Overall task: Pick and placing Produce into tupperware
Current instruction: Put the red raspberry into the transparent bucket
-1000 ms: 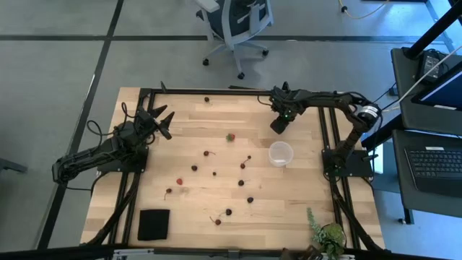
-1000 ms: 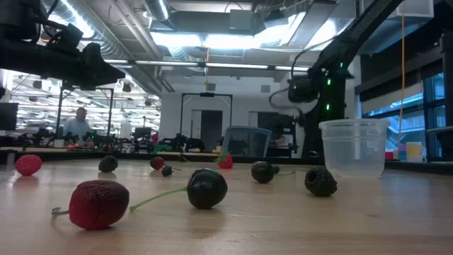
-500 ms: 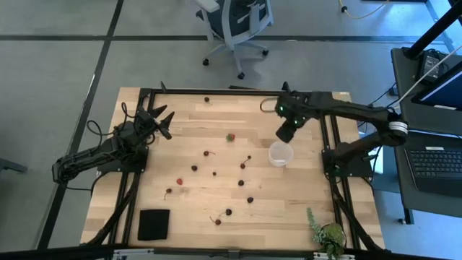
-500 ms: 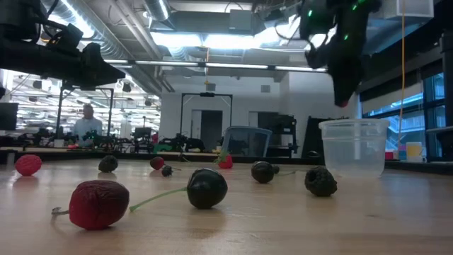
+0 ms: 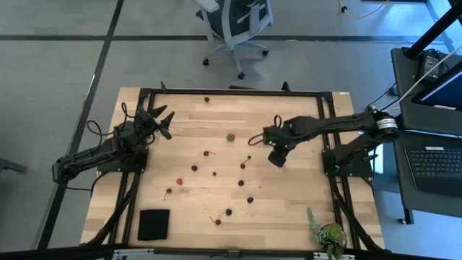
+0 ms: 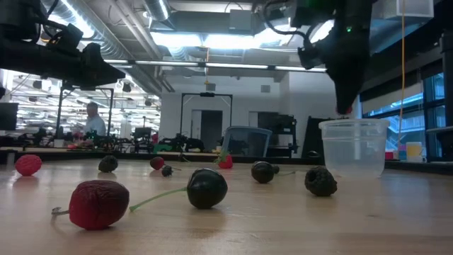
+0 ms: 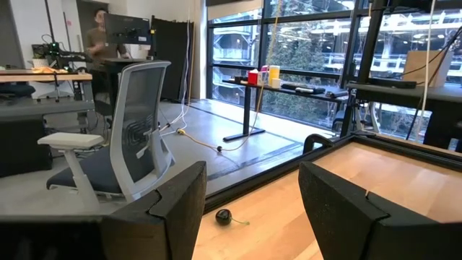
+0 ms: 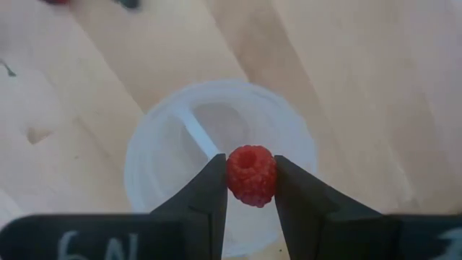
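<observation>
My right gripper (image 8: 251, 189) is shut on a bright red raspberry (image 8: 251, 175) and points down over the open mouth of the translucent white tub (image 8: 166, 166). In the low view this gripper (image 6: 345, 106) hangs just above the tub's rim (image 6: 354, 124); in the high view it (image 5: 278, 156) hides the tub. Other small dark and red fruits (image 5: 214, 173) lie scattered on the wooden table, some with thin stems (image 6: 152, 200). My left gripper (image 5: 166, 123) waits open above the table's far left part. My right gripper pinches the raspberry's two sides (image 8: 232, 177) between its two fingers, coming from above and pointing down. The berry is lifted clear and hangs over the inside of the tub, its hollow end facing the wrist camera.
A flat black pad (image 5: 154, 224) lies at the near left corner and a leafy plant (image 5: 328, 232) at the near right corner. One dark cherry (image 7: 224, 216) sits near the far edge. An office chair (image 5: 234, 25) stands beyond the table. A person (image 6: 92, 120) shows far off.
My right gripper has travelled from near the table's far edge toward the near edge, ending above the tub and now covering it in the high view. It has kept the berry shut between its fingers. The tub and the scattered fruits have stayed in place.
</observation>
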Controlling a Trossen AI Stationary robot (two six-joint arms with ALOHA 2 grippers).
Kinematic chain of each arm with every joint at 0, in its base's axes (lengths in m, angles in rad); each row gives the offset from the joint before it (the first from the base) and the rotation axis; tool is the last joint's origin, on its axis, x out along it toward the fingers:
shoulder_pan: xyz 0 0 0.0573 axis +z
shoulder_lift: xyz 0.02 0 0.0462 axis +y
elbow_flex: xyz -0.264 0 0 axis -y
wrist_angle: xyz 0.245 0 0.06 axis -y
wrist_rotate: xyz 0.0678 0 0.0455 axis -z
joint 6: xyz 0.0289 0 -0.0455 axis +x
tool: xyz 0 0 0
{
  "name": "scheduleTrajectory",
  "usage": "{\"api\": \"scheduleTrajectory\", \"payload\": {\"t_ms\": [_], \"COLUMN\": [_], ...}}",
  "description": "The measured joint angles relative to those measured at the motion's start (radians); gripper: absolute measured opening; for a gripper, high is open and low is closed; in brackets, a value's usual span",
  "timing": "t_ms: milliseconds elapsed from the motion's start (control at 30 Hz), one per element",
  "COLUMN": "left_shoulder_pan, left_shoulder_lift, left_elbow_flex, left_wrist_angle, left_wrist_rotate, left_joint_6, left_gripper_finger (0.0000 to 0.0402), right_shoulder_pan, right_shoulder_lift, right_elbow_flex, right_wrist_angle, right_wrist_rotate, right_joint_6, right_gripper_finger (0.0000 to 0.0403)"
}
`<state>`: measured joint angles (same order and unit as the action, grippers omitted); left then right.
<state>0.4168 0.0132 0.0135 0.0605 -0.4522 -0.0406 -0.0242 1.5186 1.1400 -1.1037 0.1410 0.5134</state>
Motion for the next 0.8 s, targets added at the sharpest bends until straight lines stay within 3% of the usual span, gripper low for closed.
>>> {"api": "scheduleTrajectory", "payload": {"t_ms": [267,800], "left_shoulder_pan": [0.000,0.000], "left_shoulder_lift": [0.000,0.000], "left_elbow_flex": [0.000,0.000], "left_wrist_angle": [0.000,0.000], "left_wrist_rotate": [0.000,0.000], "left_joint_6": [0.000,-0.001], "left_gripper_finger": [0.0214,0.0214], "right_shoulder_pan": [0.032,0.031], "right_shoulder_lift": [0.100,0.168], "right_elbow_flex": [0.000,0.000], "right_wrist_angle": [0.019,0.046], "right_wrist_rotate": [0.000,0.000], "right_joint_6": [0.005,0.005], "right_gripper_finger": [0.0100,0.0102]}}
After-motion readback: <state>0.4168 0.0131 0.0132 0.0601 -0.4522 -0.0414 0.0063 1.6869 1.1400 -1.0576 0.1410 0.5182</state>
